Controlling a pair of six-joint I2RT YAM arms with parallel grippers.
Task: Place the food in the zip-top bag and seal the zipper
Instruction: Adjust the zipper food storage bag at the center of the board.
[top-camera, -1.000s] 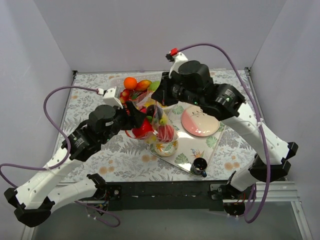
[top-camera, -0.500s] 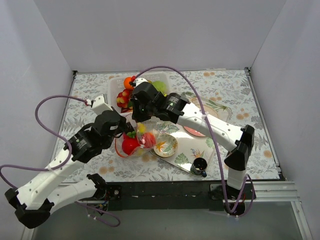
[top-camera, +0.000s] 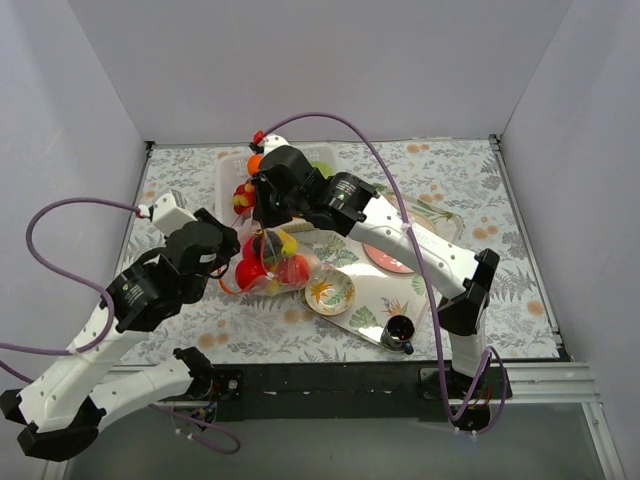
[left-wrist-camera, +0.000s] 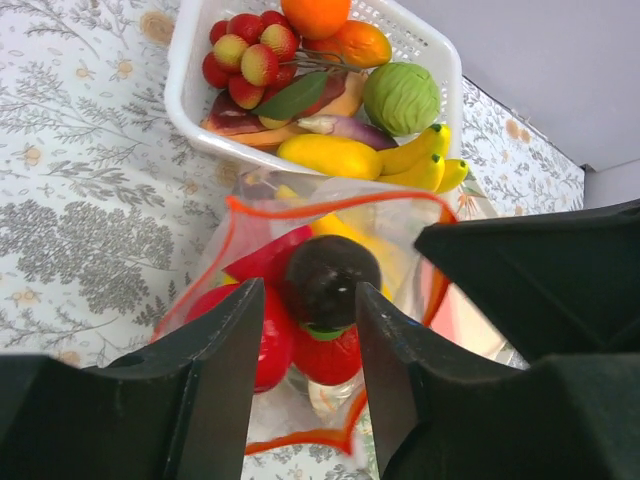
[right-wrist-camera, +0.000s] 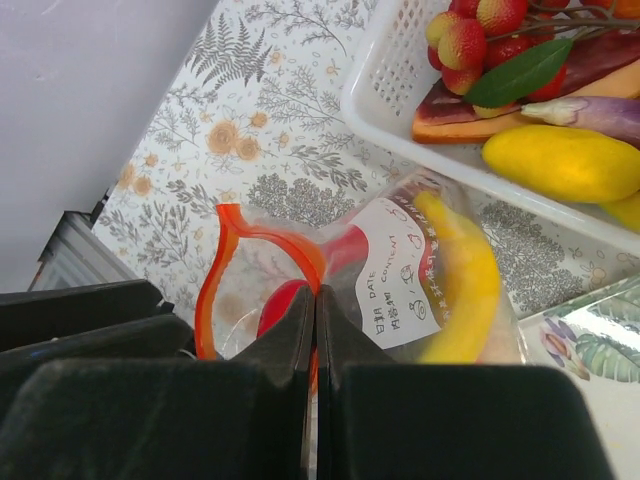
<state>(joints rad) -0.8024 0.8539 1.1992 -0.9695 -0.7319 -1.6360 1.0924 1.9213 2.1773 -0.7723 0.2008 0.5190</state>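
Two claws: right claw pinches the crinkly clear zip-top bag, left claw gapes.

The tabletop carries a white cover printed with grey foliage and tan-orange flowers. The basket is white. The food in it comprises an orange piece, a green round piece, yellow bananas, red-and-yellow berries, a dark green leaf and a purple piece. The zip-top bag is clear, with a white label printed in dark text. The zipper is red-orange. Inside the bag are red pieces, a yellow banana and a dark brown piece. The tray is white with green leaves. The bowl bears a floral print. The left tool and the right tool are black.
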